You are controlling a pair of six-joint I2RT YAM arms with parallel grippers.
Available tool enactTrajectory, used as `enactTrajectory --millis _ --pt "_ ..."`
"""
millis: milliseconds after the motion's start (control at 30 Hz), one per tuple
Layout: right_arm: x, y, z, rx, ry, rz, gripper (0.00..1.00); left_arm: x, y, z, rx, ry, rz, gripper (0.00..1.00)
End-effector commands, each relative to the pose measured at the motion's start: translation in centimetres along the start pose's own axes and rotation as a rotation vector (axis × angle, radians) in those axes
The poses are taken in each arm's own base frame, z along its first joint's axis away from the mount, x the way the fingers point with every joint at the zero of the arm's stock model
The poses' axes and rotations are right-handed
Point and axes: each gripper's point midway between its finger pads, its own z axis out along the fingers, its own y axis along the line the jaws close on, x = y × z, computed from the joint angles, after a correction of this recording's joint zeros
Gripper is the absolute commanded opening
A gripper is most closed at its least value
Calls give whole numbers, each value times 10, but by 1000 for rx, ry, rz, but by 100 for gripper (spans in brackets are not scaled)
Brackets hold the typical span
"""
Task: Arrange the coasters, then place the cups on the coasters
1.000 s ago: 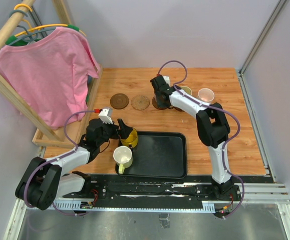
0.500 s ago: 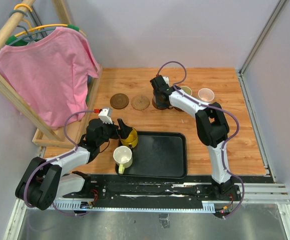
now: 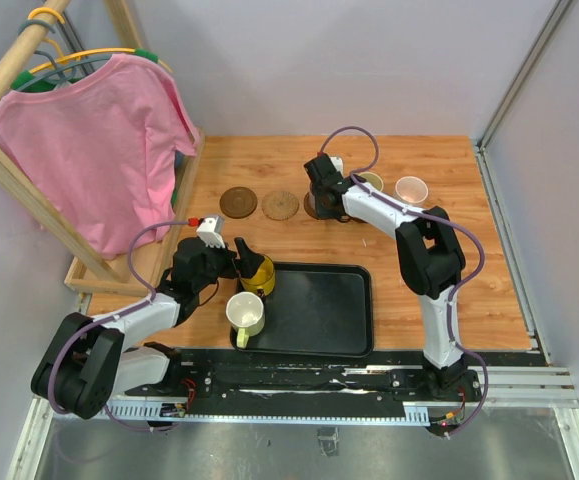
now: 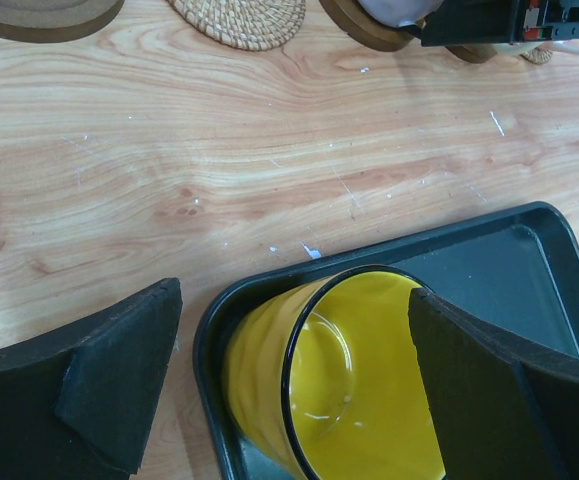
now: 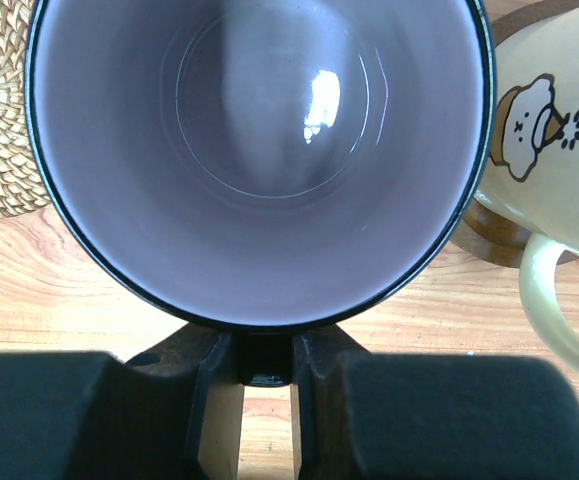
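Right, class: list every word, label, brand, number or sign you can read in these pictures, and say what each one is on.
None: no word, number or brand can be read in any view.
The only mark is a small drawn animal face on the cream mug, and it has no letters.

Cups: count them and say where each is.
5: yellow cup in the tray, far-left corner; white cup in its near-left corner; purple cup in the right gripper; cream cup and pink cup beside it, far right.
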Motion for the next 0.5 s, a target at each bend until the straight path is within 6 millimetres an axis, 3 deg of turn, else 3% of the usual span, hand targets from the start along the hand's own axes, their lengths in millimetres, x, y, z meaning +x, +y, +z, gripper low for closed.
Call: enactTrajectory --millis 0,67,267,467 --pt "-10 -4 -11 -13 -20 33 1 -10 -6 4 14 -20 11 100" --pt "-9 -2 -10 -24 -13 30 3 -9 -6 4 12 -18 10 100" --pt "-9 3 -10 -44 -6 21 30 -9 -6 5 12 -18 10 100" --pt "-8 4 -10 -51 -4 16 40 -10 -5 5 12 -18 9 100"
